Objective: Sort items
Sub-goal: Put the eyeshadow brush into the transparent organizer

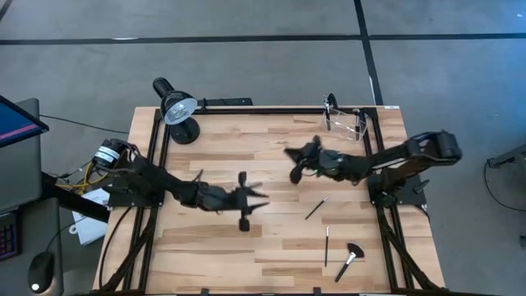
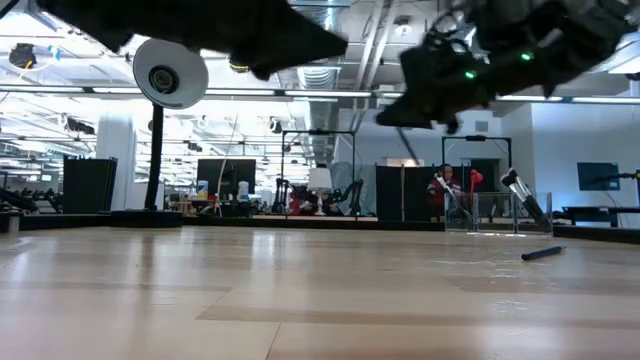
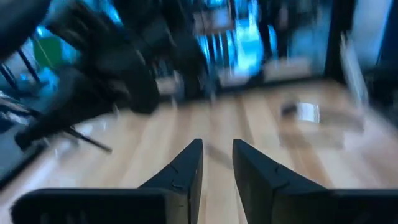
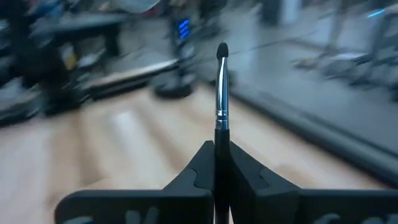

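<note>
A slim makeup brush [image 4: 221, 93] stands pinched in the right pincer [image 4: 217, 163], its handle clamped between the two fingers and its small dark tip pointing away from the wrist; this pincer is clenched on it and hangs above the middle of the worktop [image 1: 246, 247], well clear of the wood. Nearer the front edge than that pincer, three more brushes lie loose on the boards: a thin dark one [image 1: 316, 207] closest to it, another slim one [image 1: 326, 245] beyond that, and the fan-headed brush [image 1: 348, 259] farthest out. Behind the right pincer, at the back corner, the clear container [image 1: 345, 122] shows at least one brush [image 2: 524, 198] leaning inside, so the sorting looks partly done, with one brush in transit and three to be collected, as far as can be seen. The left pincer [image 3: 216, 163], off to the side of the right one over the worktop's centre, has its fingers a small way apart with nothing between them.
</note>
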Motion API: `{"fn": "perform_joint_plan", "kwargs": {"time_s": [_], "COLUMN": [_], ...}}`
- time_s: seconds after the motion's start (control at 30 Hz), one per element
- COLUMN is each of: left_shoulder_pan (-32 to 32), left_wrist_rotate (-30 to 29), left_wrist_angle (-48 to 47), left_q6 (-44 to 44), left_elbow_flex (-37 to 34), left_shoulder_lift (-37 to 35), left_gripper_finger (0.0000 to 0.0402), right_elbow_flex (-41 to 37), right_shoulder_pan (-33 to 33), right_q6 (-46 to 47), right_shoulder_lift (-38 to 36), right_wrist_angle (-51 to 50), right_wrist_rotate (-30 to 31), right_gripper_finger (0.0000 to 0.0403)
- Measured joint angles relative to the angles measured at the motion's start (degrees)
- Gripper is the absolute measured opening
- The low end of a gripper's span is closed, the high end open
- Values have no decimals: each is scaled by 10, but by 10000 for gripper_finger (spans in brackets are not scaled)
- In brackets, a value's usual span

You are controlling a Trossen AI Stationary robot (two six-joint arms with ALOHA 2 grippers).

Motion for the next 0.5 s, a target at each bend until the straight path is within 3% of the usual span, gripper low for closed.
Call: {"fn": "perform_joint_plan", "kwargs": {"time_s": [0.2,0.33,0.5], "left_shoulder_pan": [63,89,103], "left_wrist_rotate": [99,125,127], "left_wrist_angle": [192,225,229], "left_q6": [-33,-37,-38], "left_elbow_flex": [-26,-27,-27], "left_shoulder_lift": [0,0,0], "left_gripper_finger": [83,83,83], "right_elbow_flex": [-131,-198,-222], "right_shoulder_pan": [-64,-99,-131], "right_q6": [-7,-17,-79], "right_shoulder_lift": [-77,-96,-99], "right_wrist_angle": [136,223,298], "right_wrist_rotate": [102,105,104], "right_gripper_finger": [15,7,13]}}
